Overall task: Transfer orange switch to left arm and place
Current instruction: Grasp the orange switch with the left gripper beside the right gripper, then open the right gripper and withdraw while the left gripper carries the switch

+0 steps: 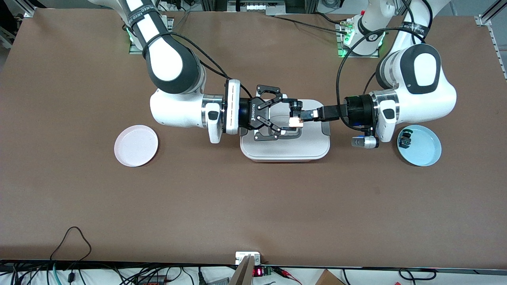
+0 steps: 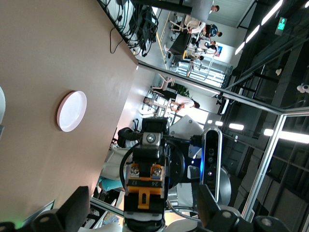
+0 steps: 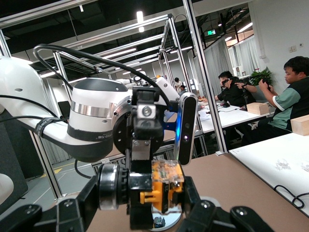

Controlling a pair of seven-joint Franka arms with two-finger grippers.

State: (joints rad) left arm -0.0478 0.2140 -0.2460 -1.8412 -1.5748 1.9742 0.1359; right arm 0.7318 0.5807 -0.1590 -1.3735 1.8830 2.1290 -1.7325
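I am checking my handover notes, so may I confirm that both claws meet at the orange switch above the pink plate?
Not quite: the front view shows the left claw and right claw meeting at the orange switch above the white box, not the pink plate.

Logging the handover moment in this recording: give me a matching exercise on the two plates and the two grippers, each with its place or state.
Things:
1. pink plate
2. blue plate
3. left gripper
4. right gripper

Place or state:
A. fingers open, over the box
B. holds the green-capped switch
C. toward the left arm's end of the table
D. shut on the orange switch

Pairs: 1-C, 2-B, 3-A, 4-D
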